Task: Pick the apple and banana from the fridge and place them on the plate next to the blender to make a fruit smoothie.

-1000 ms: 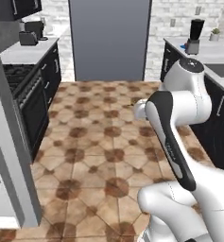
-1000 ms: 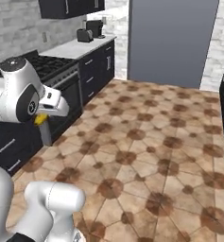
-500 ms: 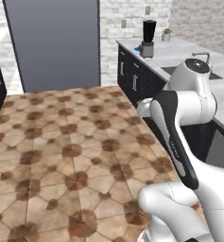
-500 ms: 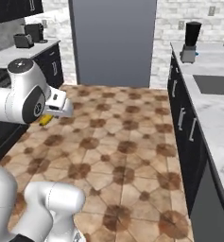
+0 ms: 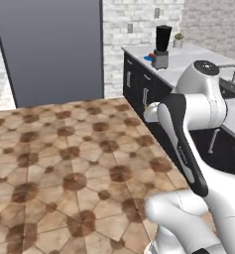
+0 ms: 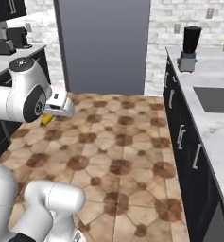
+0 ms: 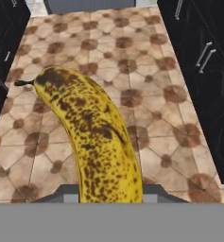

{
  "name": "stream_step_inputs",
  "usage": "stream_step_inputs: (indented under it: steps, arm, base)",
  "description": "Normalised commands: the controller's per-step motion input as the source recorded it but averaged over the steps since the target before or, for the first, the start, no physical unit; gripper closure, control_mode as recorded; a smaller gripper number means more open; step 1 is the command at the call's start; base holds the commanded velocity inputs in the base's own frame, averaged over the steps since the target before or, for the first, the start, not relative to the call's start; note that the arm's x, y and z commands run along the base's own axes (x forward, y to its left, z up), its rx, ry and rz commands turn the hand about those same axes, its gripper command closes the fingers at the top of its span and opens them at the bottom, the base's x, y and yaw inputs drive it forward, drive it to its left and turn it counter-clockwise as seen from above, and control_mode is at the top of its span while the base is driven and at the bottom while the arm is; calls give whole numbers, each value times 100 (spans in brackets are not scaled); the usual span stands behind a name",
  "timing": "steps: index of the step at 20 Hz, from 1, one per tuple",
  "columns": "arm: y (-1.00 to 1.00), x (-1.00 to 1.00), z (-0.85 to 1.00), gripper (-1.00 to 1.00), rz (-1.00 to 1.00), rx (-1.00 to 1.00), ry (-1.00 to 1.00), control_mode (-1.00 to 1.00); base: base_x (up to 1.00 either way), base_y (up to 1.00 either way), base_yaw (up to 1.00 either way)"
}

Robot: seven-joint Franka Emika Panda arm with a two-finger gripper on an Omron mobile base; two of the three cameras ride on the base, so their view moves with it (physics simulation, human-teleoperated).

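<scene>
My gripper (image 7: 111,196) is shut on the banana (image 7: 94,137), a yellow fruit with many brown spots, held out over the tiled floor. From the right base view the banana (image 6: 47,119) peeks out yellow under the hand, near the left cabinets. A plain grey door stands straight ahead, closed. On the right counter is the black blender (image 5: 163,44), and just left of its base lies the blue plate (image 5: 147,58) with a small red apple (image 5: 152,55) on it. The counter is far ahead of my hand.
Dark cabinets under a pale counter (image 6: 212,127) run along the right, with a sink (image 6: 217,97) and a small potted plant (image 5: 178,38). More dark cabinets and small appliances (image 6: 12,40) are on the left. The brown tiled floor (image 5: 64,163) lies between them.
The whole picture has swung toward the right: the stove side has left the view and the blender counter has come in. The banana stays in the shut gripper.
</scene>
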Motion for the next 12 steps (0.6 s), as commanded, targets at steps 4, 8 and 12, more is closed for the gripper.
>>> stream_step_inputs:
  steps: [4,8,12]
  arm:
    - [0,0,0,100,0,0,0,100]
    - [0,0,0,100,0,0,0,100]
    - [0,0,0,100,0,0,0,100]
  base:
    - [100,14,-5]
    - [100,16,-6]
    - [100,26,-6]
